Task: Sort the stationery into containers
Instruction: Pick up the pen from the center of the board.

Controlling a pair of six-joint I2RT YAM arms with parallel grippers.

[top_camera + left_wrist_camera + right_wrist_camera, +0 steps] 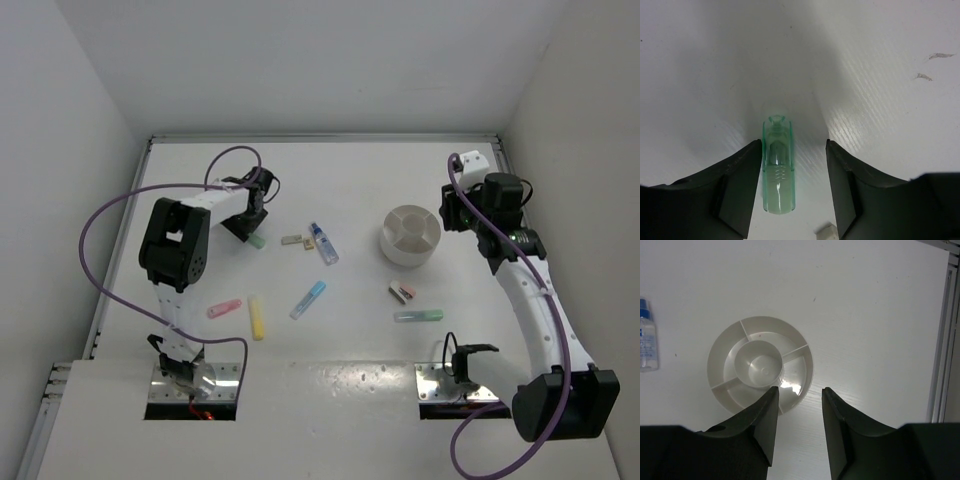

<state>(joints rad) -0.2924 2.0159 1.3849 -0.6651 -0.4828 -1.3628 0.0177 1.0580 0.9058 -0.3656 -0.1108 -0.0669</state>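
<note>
Table: white table top (350,180) with plain white walls on three sides.
Left gripper: the left gripper (794,146) is low over the table, with its jaws partly open. One dark finger is on each side of the green stick. The finger at 9 o'clock in the wrist view looks right against the stick. The finger at 3 o'clock stands well off the stick. It is not squeezing the stick.
Green stick: the green stick (778,170) lies flat on the table between the fingers. Its clear cap points to 12 o'clock in the wrist view.
Right gripper: the right gripper (800,390) hangs above the table with its jaws partly open. It holds nothing. The 5 o'clock edge of the dish shows between its fingers.
Dish: the round white dish (720,355) sits on the table. It has a small round cup in the middle and thin walls that cut the ring around it into parts.
Bottle: the clear bottle (323,243) with a blue cap lies at 9 o'clock from the dish, well apart from it.
Tan blocks: two tiny tan blocks (292,240) sit just beside the bottle at 9 o'clock.
Blue stick: the blue stick (308,299) lies at 6 o'clock from the bottle.
Yellow stick: the yellow stick (256,317) lies at 8 o'clock from the blue stick.
Pink stick: the pink stick (224,309) lies near the yellow stick at 9 o'clock.
Brown-pink blocks: the brown-pink blocks (401,292) sit at 6 o'clock from the dish.
Other green stick: the other green stick (418,315) lies near those blocks at 5 o'clock.
</note>
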